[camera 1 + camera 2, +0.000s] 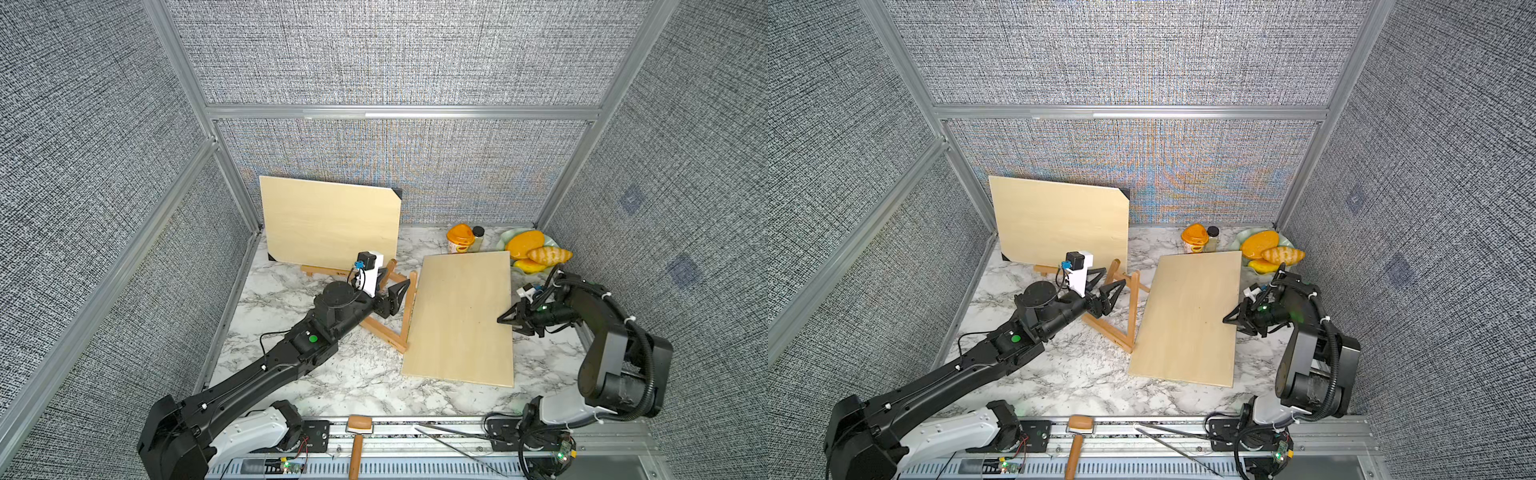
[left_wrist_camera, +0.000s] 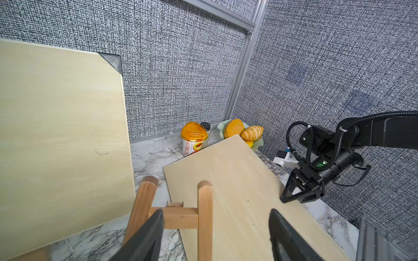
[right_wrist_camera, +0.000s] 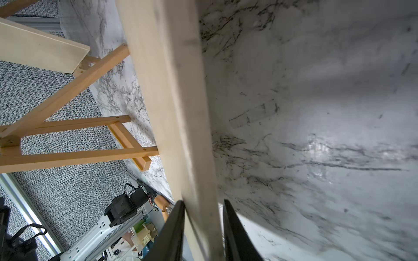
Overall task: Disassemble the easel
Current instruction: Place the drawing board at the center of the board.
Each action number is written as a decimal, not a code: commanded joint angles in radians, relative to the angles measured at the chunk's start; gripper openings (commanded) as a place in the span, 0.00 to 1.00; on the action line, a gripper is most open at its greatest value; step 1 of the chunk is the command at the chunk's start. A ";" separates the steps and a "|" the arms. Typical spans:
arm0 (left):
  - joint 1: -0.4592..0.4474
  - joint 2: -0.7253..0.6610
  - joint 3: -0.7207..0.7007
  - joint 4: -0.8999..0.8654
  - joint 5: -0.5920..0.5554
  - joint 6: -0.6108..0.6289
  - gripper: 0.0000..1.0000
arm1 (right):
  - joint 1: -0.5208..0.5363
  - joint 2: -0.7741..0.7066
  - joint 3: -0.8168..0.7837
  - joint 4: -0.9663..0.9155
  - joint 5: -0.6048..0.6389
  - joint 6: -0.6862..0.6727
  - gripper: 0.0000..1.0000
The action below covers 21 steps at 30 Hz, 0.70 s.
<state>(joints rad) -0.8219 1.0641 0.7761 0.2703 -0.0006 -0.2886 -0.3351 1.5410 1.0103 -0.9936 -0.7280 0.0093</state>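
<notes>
— Starting with the easel (image 1: 384, 336): where does it stand?
— Mid-table on the marble top (image 1: 332, 382), a bare wooden frame, its two rounded post ends pointing to the far side. The left wrist view shows both posts and the crossbar joining them
— The boards?
— Two. The upright board (image 1: 332, 224) stands at the far left, tilted back, its lower edge on a wooden ledge (image 1: 320, 271); whether that ledge belongs to the same frame, I cannot tell. The loose board (image 1: 461, 320) lies just right of the frame, tilted, its left edge against the frame's right leg
— Left gripper?
— The left gripper (image 1: 392, 282) sits at the frame's far end, jaws wide apart, holding nothing. In its wrist view one post stands ahead of the gap between its fingers (image 2: 147, 235), with no contact visible
— Right gripper?
— The right gripper (image 1: 505, 320) is at the loose board's right edge. In its wrist view that edge runs between the fingers (image 3: 176, 226): one lies against the wood, a thin gap shows at the other. Jaws slightly apart, not clamped
— Anything else on the table?
— At the far right, an orange-lidded cup (image 1: 460, 240), a dark-capped bottle (image 1: 478, 237) just beside it, and a plate (image 1: 505, 237) carrying bread (image 1: 548, 254). On the near rail, well apart from the easel, a wooden-handled mallet (image 1: 356, 446)
</notes>
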 commanded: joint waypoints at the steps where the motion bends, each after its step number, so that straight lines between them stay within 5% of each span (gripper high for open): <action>1: 0.003 -0.007 -0.008 0.022 -0.008 0.009 0.73 | 0.001 0.020 0.017 0.000 0.002 0.021 0.32; 21: 0.007 0.003 -0.005 0.027 -0.018 0.019 0.73 | 0.031 0.208 0.121 -0.039 0.133 -0.038 0.36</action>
<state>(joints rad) -0.8154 1.0618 0.7631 0.2764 -0.0200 -0.2840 -0.3073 1.7378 1.1259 -1.0142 -0.6041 -0.0090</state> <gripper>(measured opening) 0.729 0.364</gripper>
